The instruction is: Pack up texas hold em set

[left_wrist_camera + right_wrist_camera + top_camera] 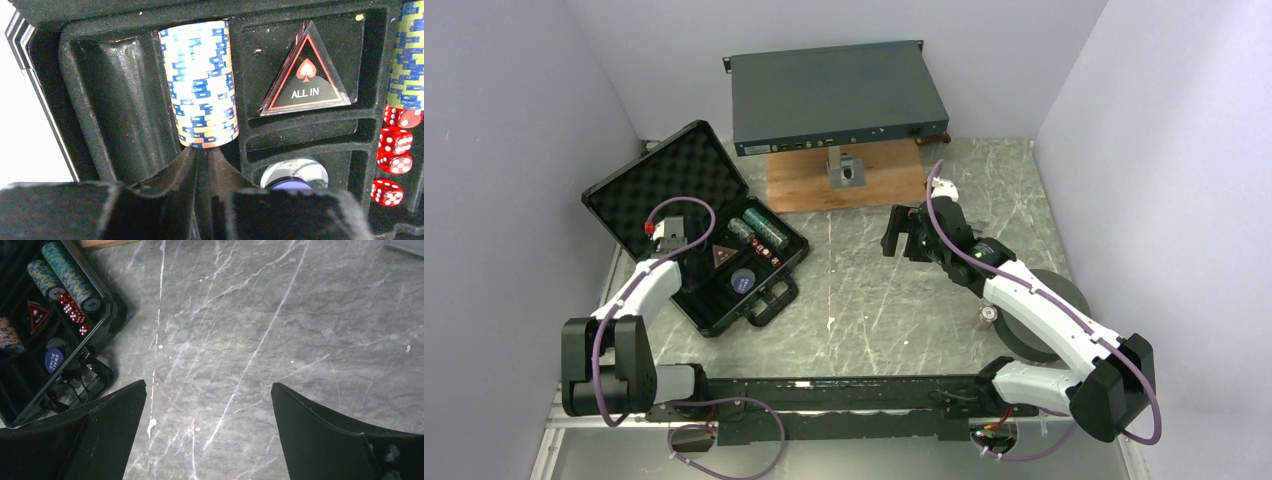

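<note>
You are at the filling step: the open case (674, 175) sits on the left of the table (864, 290), and most of the set already lies in its tray, namely the green-and-yellow chip rows (762, 228), the red dice (395, 140), the "ALL IN" triangle marker (305, 75) and the blue disc (292, 182). Your left gripper (200, 157) is pinched closed on nothing, its tips against the near end of the blue-and-white chip stack (202, 82) lying in its groove; I judge it is seating that stack. Your right gripper (208, 384) hangs spread wide over bare table, holding nothing. What looks like one short chip stack (989, 318) stands by the foam ring (1054, 300), well apart from the case. The next move calls for fetching it squarely, so that no chips spill, before you close the lid.
</note>
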Tool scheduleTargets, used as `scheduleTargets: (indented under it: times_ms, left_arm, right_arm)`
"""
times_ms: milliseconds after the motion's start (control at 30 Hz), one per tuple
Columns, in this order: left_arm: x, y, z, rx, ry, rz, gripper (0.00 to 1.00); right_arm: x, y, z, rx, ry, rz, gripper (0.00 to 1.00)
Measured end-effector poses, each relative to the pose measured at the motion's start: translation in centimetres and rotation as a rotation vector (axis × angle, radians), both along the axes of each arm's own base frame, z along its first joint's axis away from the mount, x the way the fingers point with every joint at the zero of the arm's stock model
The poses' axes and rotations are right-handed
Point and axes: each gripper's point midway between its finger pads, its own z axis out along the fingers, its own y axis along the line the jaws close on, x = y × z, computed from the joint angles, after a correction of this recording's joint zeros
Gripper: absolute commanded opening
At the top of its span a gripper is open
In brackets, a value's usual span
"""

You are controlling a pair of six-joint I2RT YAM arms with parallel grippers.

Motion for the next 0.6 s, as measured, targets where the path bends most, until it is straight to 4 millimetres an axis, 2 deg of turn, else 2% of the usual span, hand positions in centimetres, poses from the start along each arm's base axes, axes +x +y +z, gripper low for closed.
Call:
scheduleTargets:
  times_ms: [167,300,600]
  left_arm:
    - [0.1,-0.1,0.4,-0.003,-0.012,-0.019,0.41]
    - [0.5,0.0,2.2,0.006,-0.078,-0.035,0.57]
    - [0.2,-0.4,7.4,0.015,-0.237,-0.089,0.70]
  right_arm:
    - [-0.2,-0.2,-0.3,-0.015,0.011,0.001,1.00]
    - [-0.4,-0.4,-0.4,-0.024,0.018,0.002,1.00]
    - [-1.2,-0.9,-0.2,-0.032,0.029,0.002,1.00]
